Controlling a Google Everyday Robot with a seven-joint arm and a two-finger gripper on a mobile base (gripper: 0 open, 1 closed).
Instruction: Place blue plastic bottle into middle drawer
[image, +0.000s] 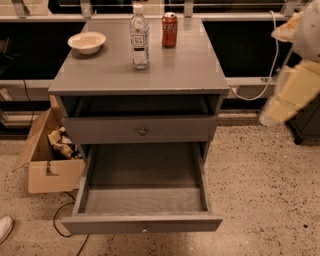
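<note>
The blue plastic bottle (139, 37), clear with a white cap and a white label, stands upright on the grey cabinet top (165, 70), left of a red cola can (169, 30). The middle drawer (142, 200) is pulled out wide below, with a bare grey floor and a small pale knob on its front panel. My gripper (272, 114) is at the end of the cream arm at the right edge, well to the right of the cabinet and away from the bottle. It holds nothing that I can see.
A white bowl (87, 42) sits at the top's back left. A shut drawer front with a brass knob (143, 131) is above the open drawer, under an open slot. A cardboard box (47, 160) with scraps stands on the floor at left. A cable (62, 225) lies on the floor.
</note>
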